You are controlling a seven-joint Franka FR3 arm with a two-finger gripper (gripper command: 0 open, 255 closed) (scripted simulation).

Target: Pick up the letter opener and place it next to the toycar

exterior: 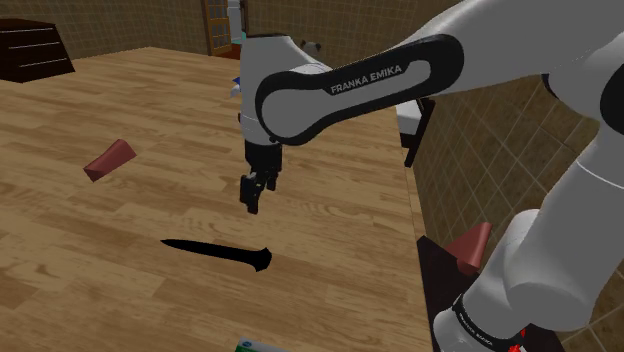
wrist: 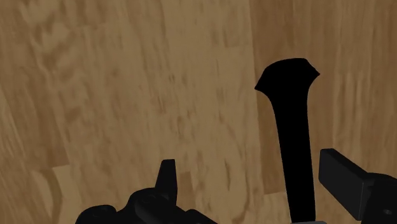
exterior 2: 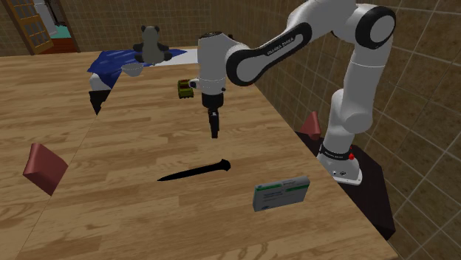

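Jaws stand wide and empty as the gripper [exterior: 252, 200] hovers over the black letter opener [exterior: 215, 252], lying flat on the table [exterior 2: 111, 214]. Grasping, lifting and carrying it to the far toy car [exterior 2: 185, 88] all remain.

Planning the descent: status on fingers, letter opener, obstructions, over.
Gripper above table, fingers open, empty. Letter opener flat on table below, untouched. Nothing between them; toy car far off by blue cloth.
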